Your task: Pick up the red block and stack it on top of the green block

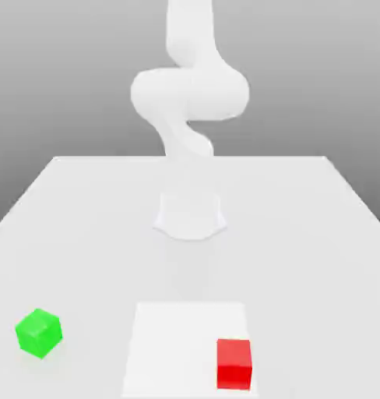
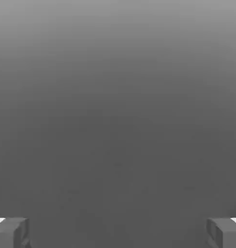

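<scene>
So the tool [image 2: 118, 233] is wide open, holding nothing, and the bright red cube-shaped block [image 1: 233, 365] sits roughly 5 o'clock from the smooth white arm base [image 1: 190, 218], exterior view.

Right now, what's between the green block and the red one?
Between the green block and red block, the exterior view shows bare table, then part of the white square.
</scene>
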Available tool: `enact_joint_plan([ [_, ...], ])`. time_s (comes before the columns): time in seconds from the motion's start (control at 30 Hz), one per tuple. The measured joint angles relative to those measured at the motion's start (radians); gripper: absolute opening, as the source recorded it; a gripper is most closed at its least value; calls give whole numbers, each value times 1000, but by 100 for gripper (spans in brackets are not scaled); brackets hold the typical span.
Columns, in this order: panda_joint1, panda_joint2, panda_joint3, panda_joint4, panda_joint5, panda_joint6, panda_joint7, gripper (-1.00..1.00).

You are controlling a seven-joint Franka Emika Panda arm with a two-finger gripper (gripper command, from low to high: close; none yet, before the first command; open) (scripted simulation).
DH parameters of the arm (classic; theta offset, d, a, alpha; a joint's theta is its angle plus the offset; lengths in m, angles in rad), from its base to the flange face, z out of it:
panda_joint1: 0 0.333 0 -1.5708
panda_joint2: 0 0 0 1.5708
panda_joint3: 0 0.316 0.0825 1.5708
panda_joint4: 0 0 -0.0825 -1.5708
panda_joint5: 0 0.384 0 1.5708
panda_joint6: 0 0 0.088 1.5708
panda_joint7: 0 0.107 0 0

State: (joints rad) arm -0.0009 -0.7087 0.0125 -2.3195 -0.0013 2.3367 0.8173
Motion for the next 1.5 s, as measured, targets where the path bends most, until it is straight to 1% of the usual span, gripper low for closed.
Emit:
enact_joint_plan([
  [0.57,6,622,80,-132,-30,250,133,0],
  [0.8,34,876,85,-183,-43,355,186,0],
  [0.97,55,1057,59,-165,-79,495,217,0],
  [1.0,59,1077,55,-162,-83,512,220,-100],
  [1.2,59,1088,54,-161,-86,521,223,-100],
  [1.27,56,1050,60,-167,-77,490,216,-100],
  [1.37,46,951,74,-182,-52,407,198,-100],
  [1.4,39,920,70,-187,-44,381,193,-100],
  [1.5,-37,876,-2,-195,-21,344,187,-100],
])
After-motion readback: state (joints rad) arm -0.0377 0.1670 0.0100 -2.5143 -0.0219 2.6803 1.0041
